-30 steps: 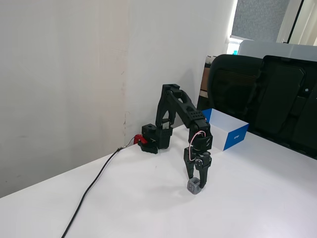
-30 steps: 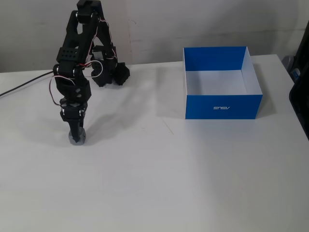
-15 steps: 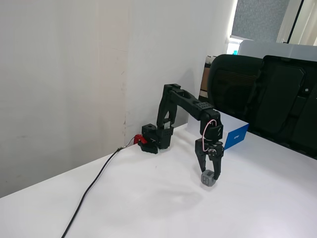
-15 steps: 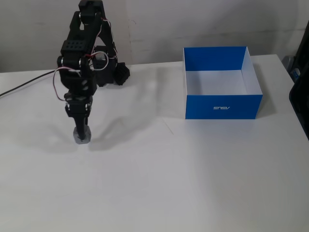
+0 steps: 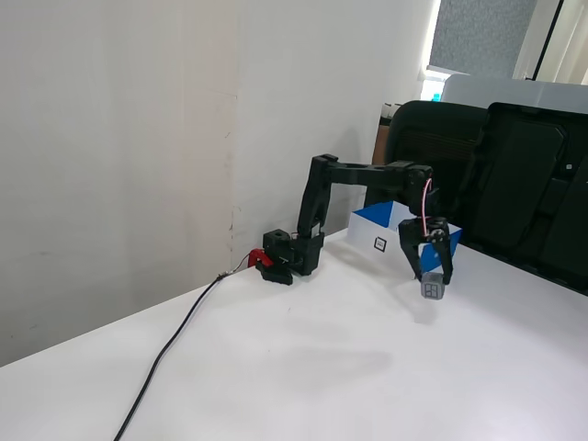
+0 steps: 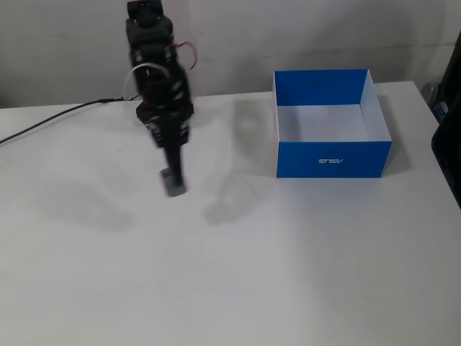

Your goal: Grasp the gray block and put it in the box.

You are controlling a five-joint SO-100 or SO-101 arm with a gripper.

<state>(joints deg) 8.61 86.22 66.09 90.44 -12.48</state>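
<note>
Claw (image 5: 434,280) clenched on the gray block (image 5: 433,289), lifted clear of the surface (image 5: 322,367). The box (image 6: 331,158) sits well apart, to the claw's right in the top-down fixed view; carry goes that way.

In a fixed view the box (image 6: 332,157) stood near the table's (image 6: 288,274) back right corner, and the arm (image 6: 160,94) stood left of it, by the back edge.

Plain white wall (image 5: 119,138), smooth white table (image 5: 367,367), big black chair (image 5: 514,175) behind it, bright window (image 5: 441,46)
</note>
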